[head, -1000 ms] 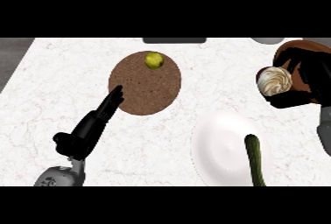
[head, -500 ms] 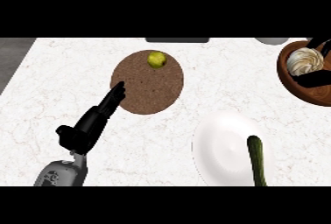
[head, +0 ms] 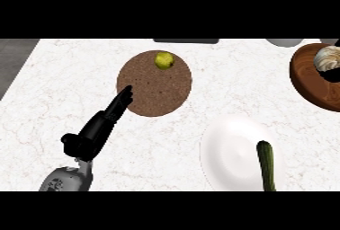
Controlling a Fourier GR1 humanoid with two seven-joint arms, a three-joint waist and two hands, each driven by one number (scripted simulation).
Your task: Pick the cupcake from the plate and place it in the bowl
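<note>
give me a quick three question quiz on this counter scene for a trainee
1. True or false: the cupcake sits in the wooden bowl.
2. What lies on the white plate? A) a green cucumber B) a spoon C) a mug
3. Fill in: the small yellow-green fruit rests on the brown round ____.

Key: 1 false. 2 A, the cucumber. 3 mat; the left hand, fingers straight, reaches its near edge. The right hand shows only as a dark bit by the cupcake.
</note>
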